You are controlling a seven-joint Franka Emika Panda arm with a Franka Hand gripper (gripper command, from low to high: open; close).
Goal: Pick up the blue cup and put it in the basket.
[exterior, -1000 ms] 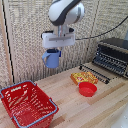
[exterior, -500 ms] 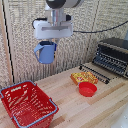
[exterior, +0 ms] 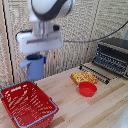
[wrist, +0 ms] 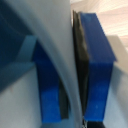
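You've got the blue drinking vessel (exterior: 34, 67) up in the air, hanging under the gripping mechanism (exterior: 37, 53), well clear of the worktop (exterior: 95, 110). In the wrist view the dark-blue fingers (wrist: 97, 65) are pinching the pale cup wall (wrist: 64, 55) between them, one pad inside the rim, one outside, so the hold is on a thin curved wall only.

Receptacle (exterior: 27, 106) sits below and a bit toward the exterior view's left of the cup, so you look roughly over its far rim, not its middle.

Risks, as I judge them:
- Release here and the cup may clip the grey-blue rim and bounce out onto the worktop. Centre over the mesh first.
- Thin-wall pinch w/ a soft grip: a quick swing could let the cup rotate or slide out. Handle side hangs toward the exterior view's left, adding off-centre weight.
- Drop from this height into the basket could make it hop; lower before opening.

Red bowl (exterior: 87, 89), yellow tray item (exterior: 84, 77) and toaster oven (exterior: 112, 56) are well apart, no clash likely.
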